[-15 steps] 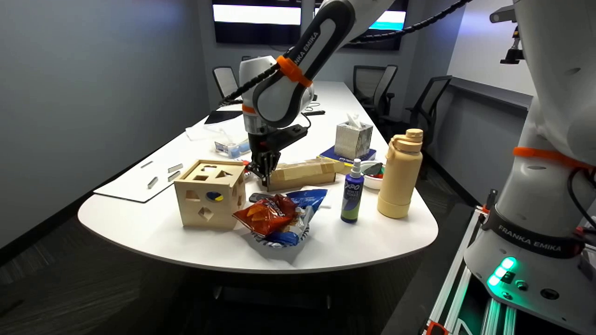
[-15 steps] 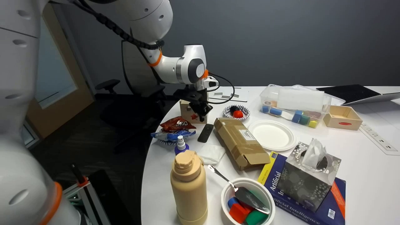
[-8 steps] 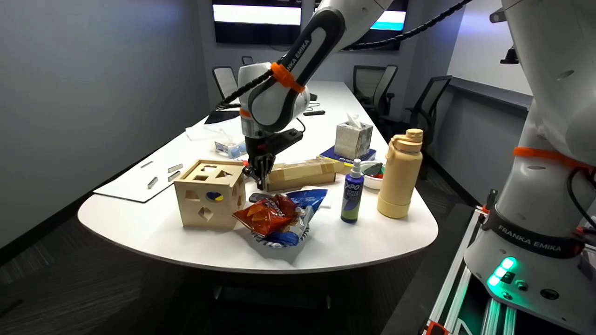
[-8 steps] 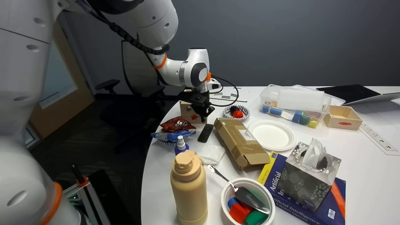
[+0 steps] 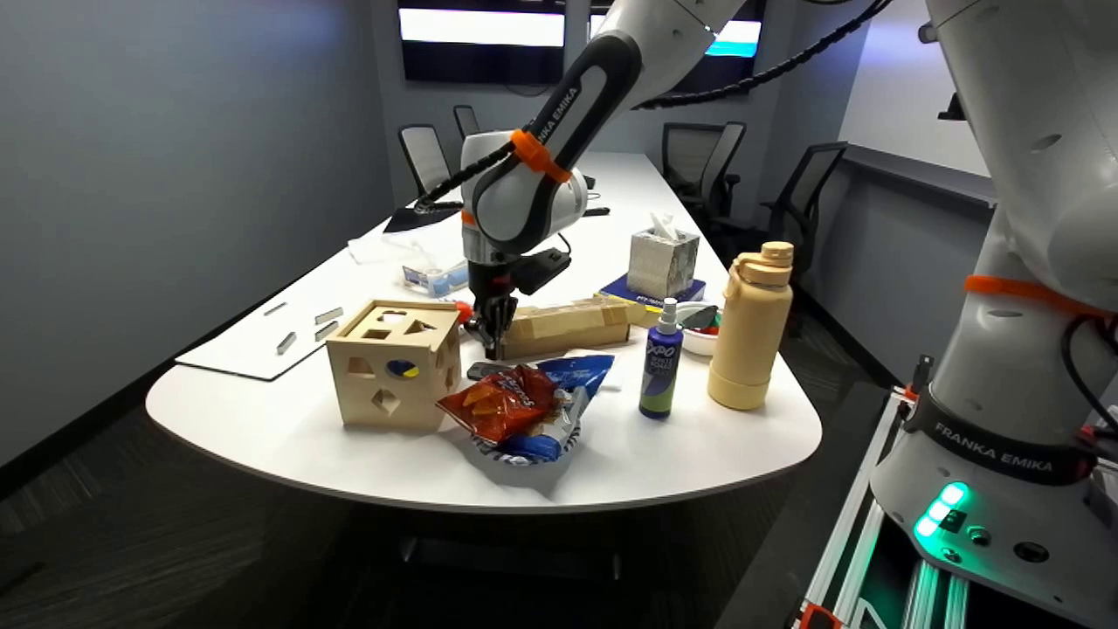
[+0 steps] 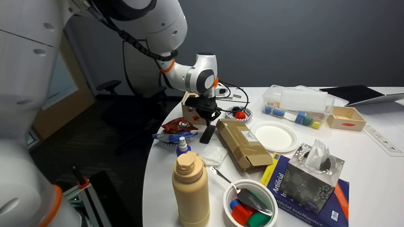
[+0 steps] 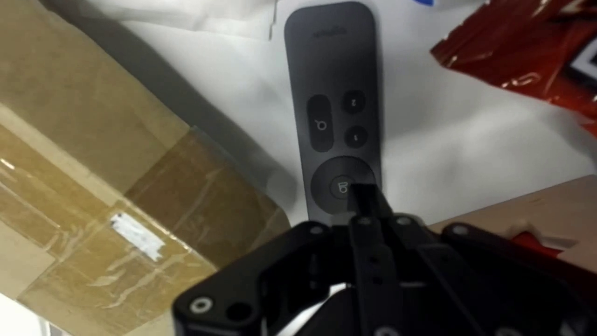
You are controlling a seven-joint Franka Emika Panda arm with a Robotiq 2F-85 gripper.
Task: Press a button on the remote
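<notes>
The remote [image 7: 338, 65] is dark grey and lies flat on the white table. It has a round pad with a centre button and several smaller buttons. It also shows in both exterior views, in one partly behind the chip bags [image 5: 486, 370] and in one beside the carton [image 6: 207, 136]. My gripper [image 7: 367, 191] is shut with nothing between its fingers and points down over the remote. In the wrist view its fingertips cover the edge of the round pad, beside the centre button. It also shows in both exterior views [image 5: 493, 351] [image 6: 208, 123]. I cannot tell whether the tips touch the remote.
A taped cardboard carton [image 6: 243, 142] lies close along one side of the remote. Red and blue chip bags [image 6: 179, 125] in a bowl and a wooden shape box [image 5: 393, 362] stand close by. A spray bottle [image 5: 661, 362] and a tan water bottle [image 5: 751, 332] stand farther off.
The arm has come down, and the gripper has shifted over the end of the remote, away from the wooden box in an exterior view. The remote and other objects have not moved.
</notes>
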